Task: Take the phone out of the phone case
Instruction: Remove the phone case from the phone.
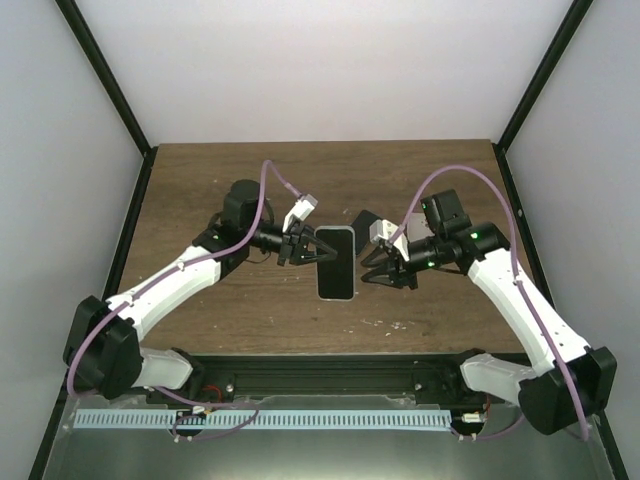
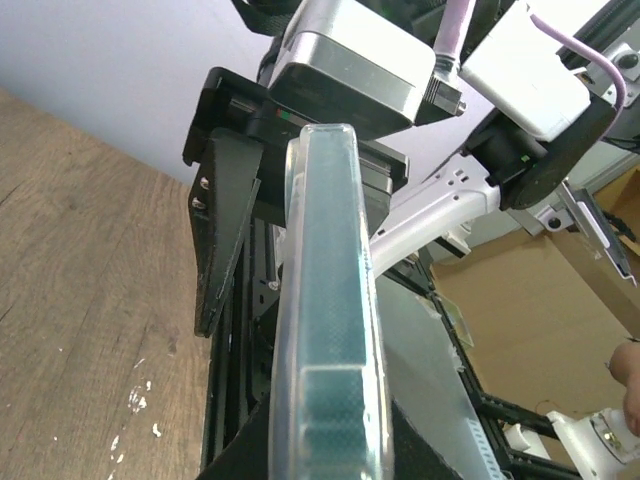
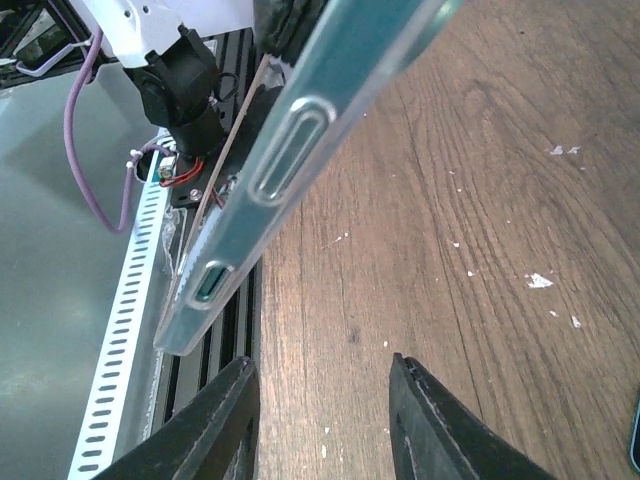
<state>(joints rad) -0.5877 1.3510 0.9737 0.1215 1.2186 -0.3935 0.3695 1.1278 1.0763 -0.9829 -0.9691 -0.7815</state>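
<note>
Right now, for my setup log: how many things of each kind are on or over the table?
arms: 2
phone: 1
case: 1
dark object, behind the phone, kind unclear: 1
pale flat object, behind the right arm, kind unclear: 1
Total: 6

**Middle crowded, far and near strips open**

You have bare table [image 1: 200, 180] along the far side and in front of the phone case [image 1: 337, 263]. The left gripper [image 1: 319, 252] clamps the case's left edge. The right gripper [image 1: 365, 272] sits just beside its right edge, jaws apart. A small black object [image 1: 363, 220] just behind it blocks the far-right approach.
</note>
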